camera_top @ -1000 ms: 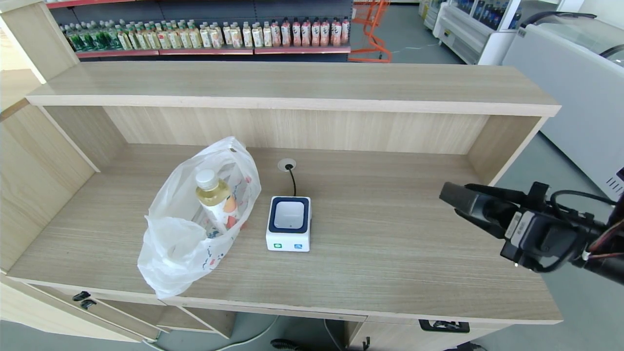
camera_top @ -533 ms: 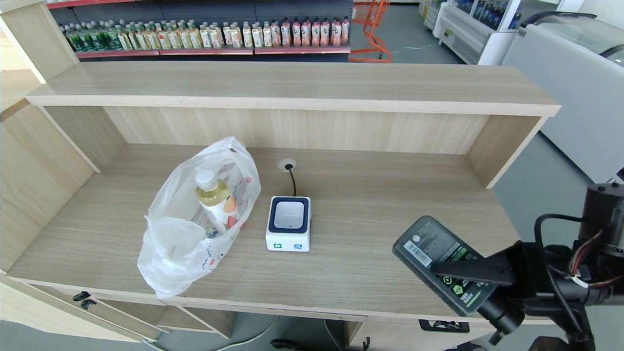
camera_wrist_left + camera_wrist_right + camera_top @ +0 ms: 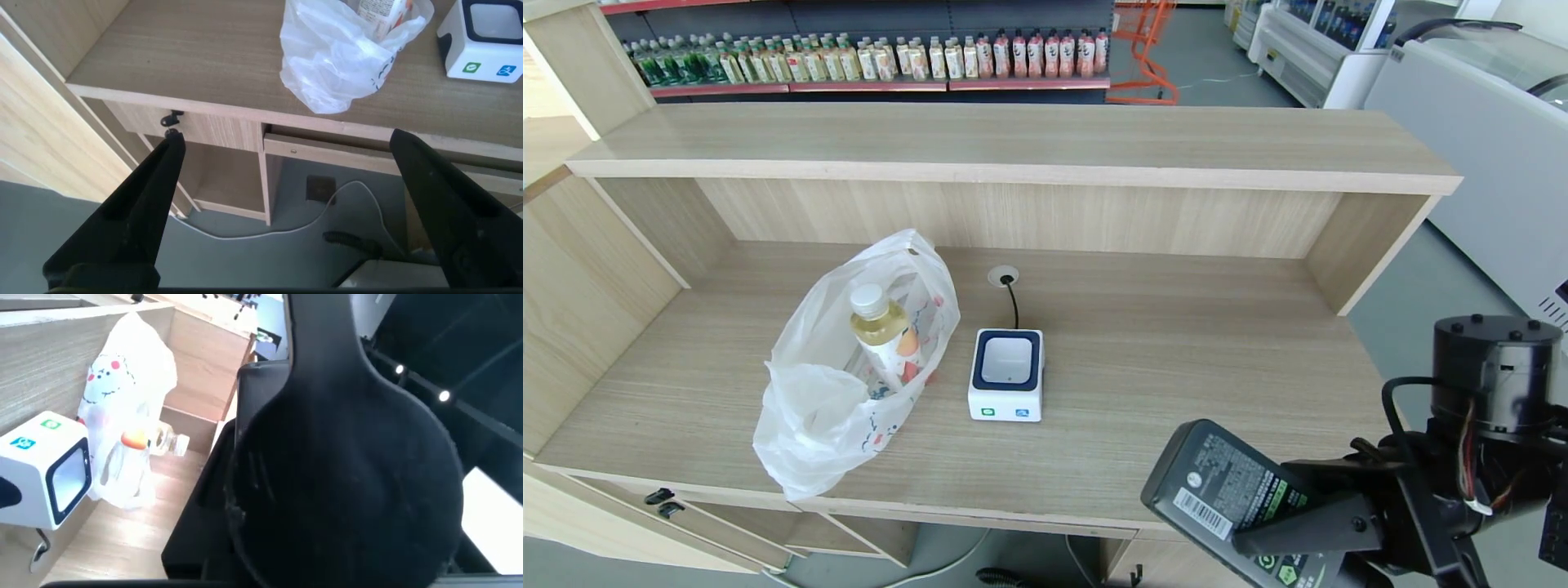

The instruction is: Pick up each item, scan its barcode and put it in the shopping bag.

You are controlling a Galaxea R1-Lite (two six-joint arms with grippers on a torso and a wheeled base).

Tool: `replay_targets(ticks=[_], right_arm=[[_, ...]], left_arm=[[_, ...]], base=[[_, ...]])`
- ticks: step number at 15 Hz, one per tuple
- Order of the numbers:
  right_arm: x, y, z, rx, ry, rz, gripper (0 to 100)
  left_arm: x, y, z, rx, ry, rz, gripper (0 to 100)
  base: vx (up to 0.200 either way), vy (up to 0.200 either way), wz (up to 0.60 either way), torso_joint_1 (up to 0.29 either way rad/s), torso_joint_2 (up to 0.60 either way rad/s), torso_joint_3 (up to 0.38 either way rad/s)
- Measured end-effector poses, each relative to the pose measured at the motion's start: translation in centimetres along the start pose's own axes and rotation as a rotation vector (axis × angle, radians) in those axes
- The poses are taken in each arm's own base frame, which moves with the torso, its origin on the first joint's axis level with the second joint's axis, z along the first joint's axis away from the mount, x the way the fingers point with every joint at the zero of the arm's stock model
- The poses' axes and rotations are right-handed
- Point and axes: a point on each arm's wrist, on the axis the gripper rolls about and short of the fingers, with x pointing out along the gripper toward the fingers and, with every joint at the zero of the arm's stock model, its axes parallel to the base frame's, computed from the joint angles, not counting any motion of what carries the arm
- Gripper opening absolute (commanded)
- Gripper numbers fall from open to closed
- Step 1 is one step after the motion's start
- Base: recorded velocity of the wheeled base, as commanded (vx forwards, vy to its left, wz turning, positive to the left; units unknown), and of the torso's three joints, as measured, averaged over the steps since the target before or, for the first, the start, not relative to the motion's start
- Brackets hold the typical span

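My right gripper (image 3: 1286, 531) is shut on a flat dark packet (image 3: 1225, 490), held off the counter's front right corner with its white barcode label facing up. In the right wrist view the dark packet (image 3: 343, 465) blocks most of what lies ahead. The white scanner (image 3: 1006, 374) with a dark-rimmed window sits mid-counter, well left of the packet. A white plastic shopping bag (image 3: 829, 408) lies left of the scanner with a yellow drink bottle (image 3: 882, 331) inside. My left gripper (image 3: 286, 212) hangs open out past the counter's front edge, in front of the bag (image 3: 343, 57).
The wooden counter (image 3: 1176, 359) has a raised back wall and side walls. The scanner's cable (image 3: 1013, 302) runs to a hole at the back. Drawers (image 3: 221, 135) sit under the front edge. Store shelves and freezers stand beyond.
The right gripper has swung toward the counter's front right corner with the packet, turning it from edge-on to label up. Bag, bottle and scanner stayed put.
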Motion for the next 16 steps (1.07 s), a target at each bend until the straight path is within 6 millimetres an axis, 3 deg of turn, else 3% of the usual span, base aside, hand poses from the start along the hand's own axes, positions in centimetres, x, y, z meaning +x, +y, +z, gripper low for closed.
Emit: replay_targets(ticks=[16], right_arm=[[0.75, 0.47, -0.58, -0.029, -0.022, -0.026, 0]], left_arm=[[0.0, 0.0, 0.0, 0.0, 0.0, -0.001, 100]], base=[[0.0, 0.0, 0.0, 0.0, 0.0, 0.0]])
